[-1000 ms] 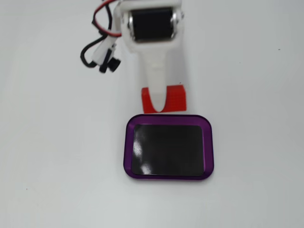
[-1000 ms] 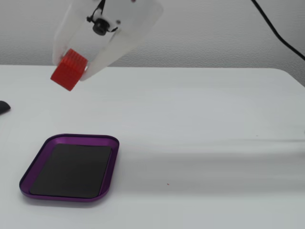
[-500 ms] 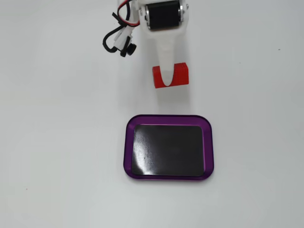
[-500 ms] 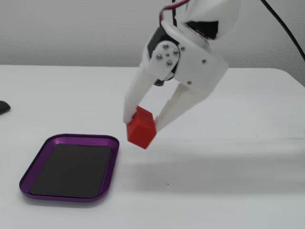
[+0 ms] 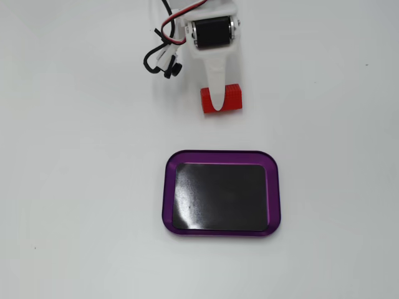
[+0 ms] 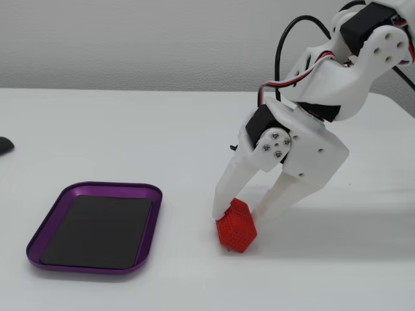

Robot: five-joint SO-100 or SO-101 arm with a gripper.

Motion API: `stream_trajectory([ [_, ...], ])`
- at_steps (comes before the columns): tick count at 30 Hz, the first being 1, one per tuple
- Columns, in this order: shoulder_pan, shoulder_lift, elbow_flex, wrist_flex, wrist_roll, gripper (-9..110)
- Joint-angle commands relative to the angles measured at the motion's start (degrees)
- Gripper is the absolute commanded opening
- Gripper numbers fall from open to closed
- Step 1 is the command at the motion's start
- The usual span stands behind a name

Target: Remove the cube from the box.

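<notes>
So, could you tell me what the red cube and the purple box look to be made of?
The cube looks like matte plastic, probably 3D printed: fine parallel ridges cover its faces. The box has a glossy, metallic-looking purple rim, perhaps anodised aluminium or shiny plastic. Its flat black bottom catches soft glare, so it may be a smooth liner.

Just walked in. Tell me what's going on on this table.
A white robot arm is handling a small red block. Its claw is closed on the block, which sits low at the table surface, tilted on an edge in the side view. The purple tray with the black bottom lies empty. So the block is already out of the tray, and the claw has not let go of it yet.
</notes>
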Motion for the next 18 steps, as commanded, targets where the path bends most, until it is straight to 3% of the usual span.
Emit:
stream_trajectory([
  [1, -0.09, 1.32, 0.09, -1.41, 0.26, 0],
  [13, -0.18, 2.02, -0.35, -0.53, 0.35, 15],
  [18, 0.44, 2.11, -0.53, -0.35, 0.35, 17],
])
